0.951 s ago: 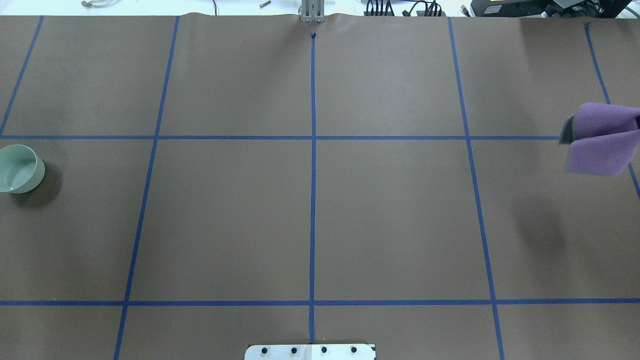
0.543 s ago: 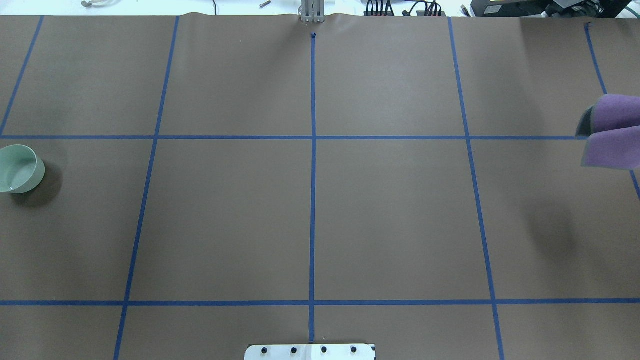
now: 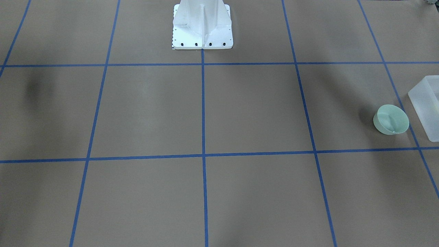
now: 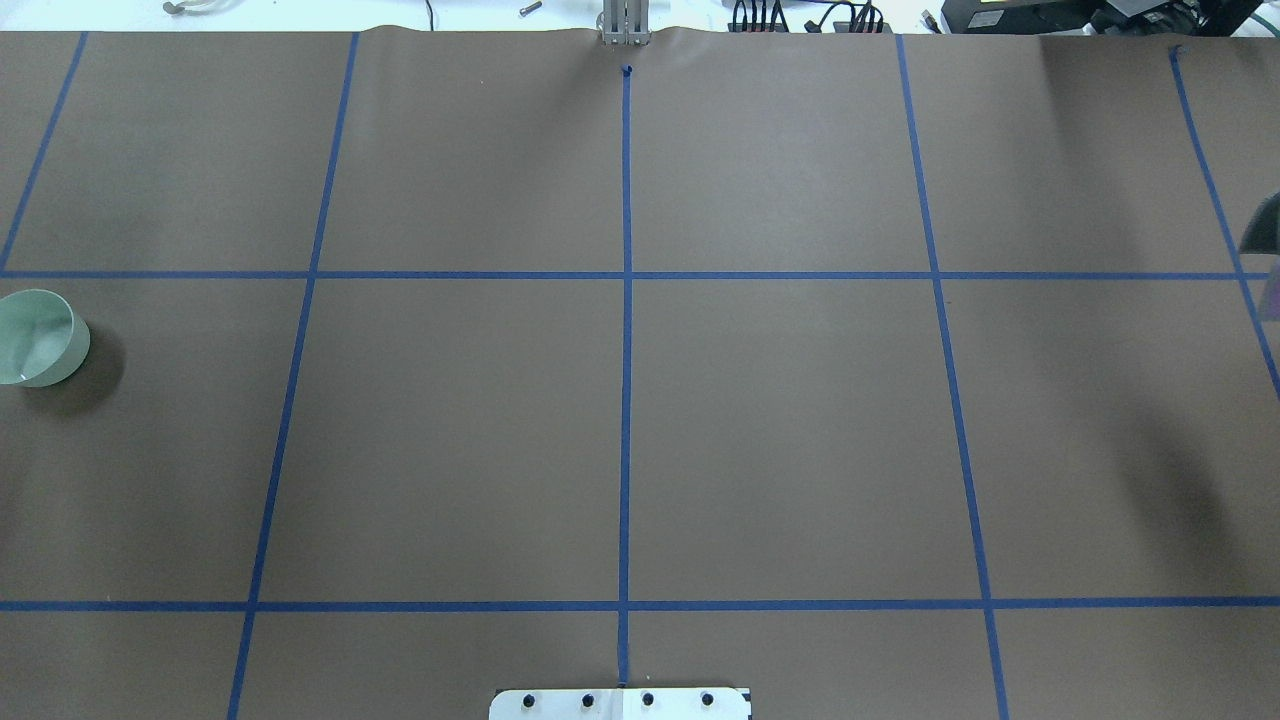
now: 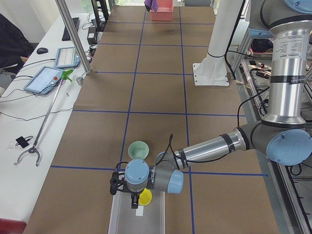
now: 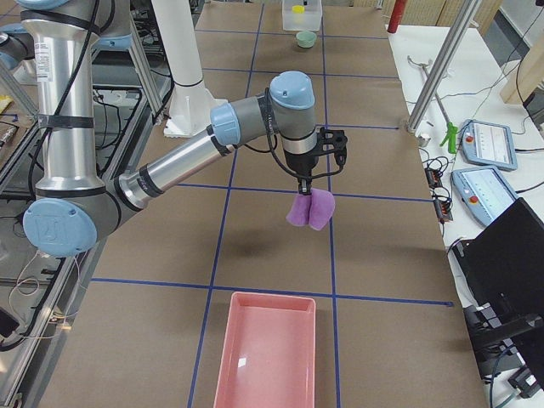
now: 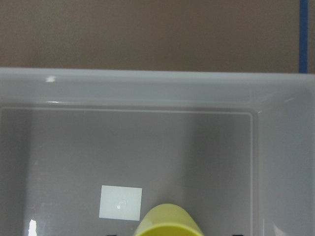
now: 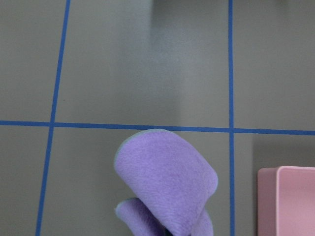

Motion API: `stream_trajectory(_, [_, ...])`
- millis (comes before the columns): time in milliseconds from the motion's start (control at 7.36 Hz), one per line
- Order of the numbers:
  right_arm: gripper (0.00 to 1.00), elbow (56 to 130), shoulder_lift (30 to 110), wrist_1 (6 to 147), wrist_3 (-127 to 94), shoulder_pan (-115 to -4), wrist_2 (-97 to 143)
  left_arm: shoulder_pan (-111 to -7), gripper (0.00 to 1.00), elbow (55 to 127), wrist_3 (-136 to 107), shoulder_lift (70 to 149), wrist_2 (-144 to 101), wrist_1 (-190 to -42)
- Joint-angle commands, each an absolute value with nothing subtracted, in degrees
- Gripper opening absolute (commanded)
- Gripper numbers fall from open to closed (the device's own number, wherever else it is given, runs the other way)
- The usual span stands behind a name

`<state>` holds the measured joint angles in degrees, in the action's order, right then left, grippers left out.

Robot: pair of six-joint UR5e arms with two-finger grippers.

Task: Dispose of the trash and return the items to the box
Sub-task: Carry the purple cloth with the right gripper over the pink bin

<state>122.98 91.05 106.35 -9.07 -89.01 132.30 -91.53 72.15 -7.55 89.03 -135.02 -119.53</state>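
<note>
My left gripper (image 5: 134, 200) is opening and letting go of the small yellow cup (image 5: 145, 197) inside the frosted white box (image 5: 122, 219). In the left wrist view the cup (image 7: 169, 222) is at the bottom edge, on the box's floor (image 7: 147, 147). The mint-green bowl (image 3: 391, 119) stands upright on the table beside the box (image 3: 425, 103); it also shows in the overhead view (image 4: 35, 337). My right gripper (image 6: 306, 189) is shut on a purple cloth (image 6: 309, 210) and holds it in the air. The cloth (image 8: 165, 184) hangs near a pink tray (image 8: 290, 196).
The pink tray (image 6: 263, 357) lies at the table's right end. The white robot base (image 3: 202, 27) stands at the table's middle rear edge. Blue tape lines grid the brown table. A side bench with tablets (image 5: 46, 78) runs along the far edge.
The purple cloth has moved right and almost out of the overhead view; only a sliver shows at the right edge. The bowl has not moved.
</note>
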Motion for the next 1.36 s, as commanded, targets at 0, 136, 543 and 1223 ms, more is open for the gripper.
stream_trajectory(0, [0.0, 122.35, 92.01, 111.08, 2.25, -93.76, 130.96, -93.15, 0.99, 82.2, -7.56, 89.64, -135.44, -109.24])
stream_trajectory(136, [0.0, 121.91, 93.24, 111.27, 7.51, -95.17, 127.91, -93.6, 0.99, 88.01, -7.56, 92.78, -135.35, -98.98])
stream_trajectory(543, [0.0, 114.99, 93.6, 111.01, 18.07, -100.62, 125.6, -92.91, 0.98, 91.06, -13.49, 98.61, -135.53, -91.13])
stream_trajectory(1223, [0.0, 109.1, 96.76, 108.91, 25.64, -103.62, 120.6, -81.84, 0.98, 75.71, -33.21, 98.0, -135.09, -122.2])
